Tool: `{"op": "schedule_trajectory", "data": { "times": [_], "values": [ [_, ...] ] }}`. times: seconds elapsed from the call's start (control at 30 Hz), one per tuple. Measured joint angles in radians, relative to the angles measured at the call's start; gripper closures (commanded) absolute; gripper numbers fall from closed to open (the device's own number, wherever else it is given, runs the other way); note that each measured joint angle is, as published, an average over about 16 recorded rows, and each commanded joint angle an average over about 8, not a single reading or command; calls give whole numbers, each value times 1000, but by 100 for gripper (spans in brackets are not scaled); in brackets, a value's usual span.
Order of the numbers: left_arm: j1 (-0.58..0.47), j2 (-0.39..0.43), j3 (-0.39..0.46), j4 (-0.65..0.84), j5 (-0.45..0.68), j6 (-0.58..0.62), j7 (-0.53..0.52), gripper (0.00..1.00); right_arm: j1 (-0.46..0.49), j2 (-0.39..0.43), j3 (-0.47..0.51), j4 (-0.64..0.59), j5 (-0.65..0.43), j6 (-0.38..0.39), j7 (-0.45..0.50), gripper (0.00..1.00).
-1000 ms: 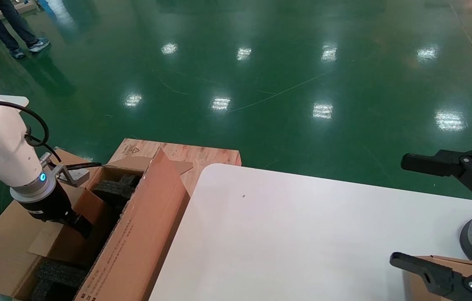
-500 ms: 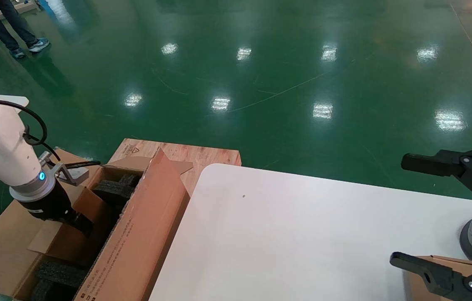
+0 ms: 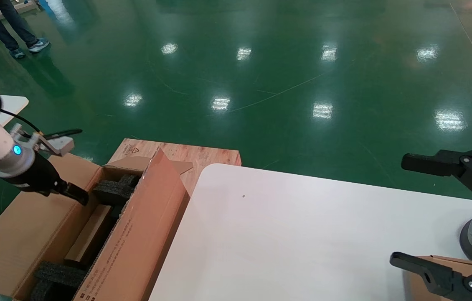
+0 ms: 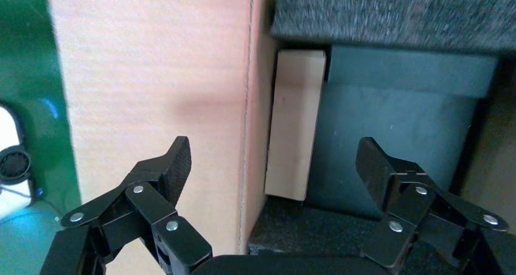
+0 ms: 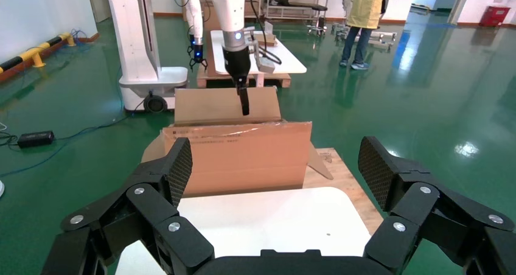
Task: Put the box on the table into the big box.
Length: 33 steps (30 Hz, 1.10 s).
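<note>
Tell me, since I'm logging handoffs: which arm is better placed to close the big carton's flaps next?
Probably left: the left gripper hovers open over the big box, while the right gripper sits across the table.

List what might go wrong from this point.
1. The box lies in the big box between the foam blocks; it may be tilted rather than seated flat.
2. The left gripper, open above the big box's outer flap, might catch that flap on its way out.
3. The right gripper, open by a small carton, might nudge it.

Head looks down; wrist views close; all share big box (image 3: pixel 135 234).
</note>
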Motion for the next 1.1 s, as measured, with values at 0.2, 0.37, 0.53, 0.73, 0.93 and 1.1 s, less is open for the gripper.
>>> {"op": "schedule_trajectory", "data": {
  "times": [0.2,0.37,0.53,0.73,0.93,1.1],
  "values": [
    [-45,-51,-43,-26,-31,-1,72,0,0,0,0,0,0,0,0,0],
    [-77,-110,-93,-63,-77,9,169,0,0,0,0,0,0,0,0,0],
    [-95,-181,-154,-111,-145,31,295,0,0,0,0,0,0,0,0,0],
    [-87,-275,-228,-177,-253,66,465,0,0,0,0,0,0,0,0,0],
    [-59,-354,-286,-232,-353,94,606,0,0,0,0,0,0,0,0,0],
    [-38,-388,-313,-257,-400,107,667,0,0,0,0,0,0,0,0,0]
  ]
}}
